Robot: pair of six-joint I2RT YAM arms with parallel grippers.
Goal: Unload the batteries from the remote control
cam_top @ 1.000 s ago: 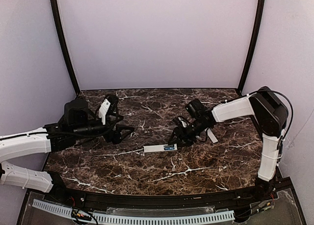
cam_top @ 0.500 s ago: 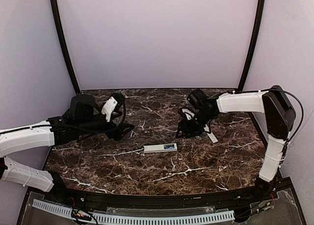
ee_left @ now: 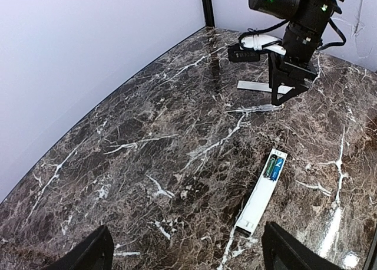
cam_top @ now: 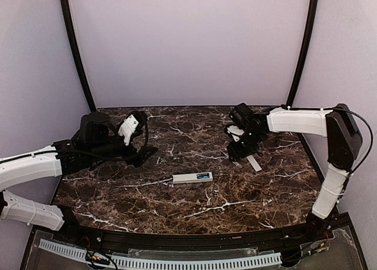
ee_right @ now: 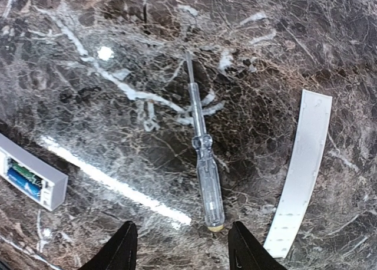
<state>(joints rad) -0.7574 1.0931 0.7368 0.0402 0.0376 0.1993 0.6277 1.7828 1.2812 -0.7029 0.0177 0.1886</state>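
The slim white rectangular remote control (cam_top: 192, 177) lies flat on the dark brown, white-veined marble table (cam_top: 177, 214), near its middle, between the two arms and apart from both; its back faces up, with the compartment open at the end toward the right arm; in the left wrist view two batteries (ee_left: 272, 167), one green and one blue, sit side by side in it; from above they are only a bluish speck; the right wrist view cuts the remote off at its left edge, showing just the compartment end.

The left gripper (ee_left: 187, 253) hangs wide open and empty over bare marble; only its dark fingertips (ee_left: 97, 252) show at the bottom edge. The right gripper (ee_right: 184, 246) stands partly open with nothing between its fingers, low over the butt of a clear-handled screwdriver (ee_right: 203, 164) that lies on the table; neither finger touches the handle. Beside the screwdriver, not touching it, lies a flat pale-grey cover strip (ee_right: 300, 175); in the left wrist view the gripper stands in front of one end of it; from above the screwdriver cannot be made out.
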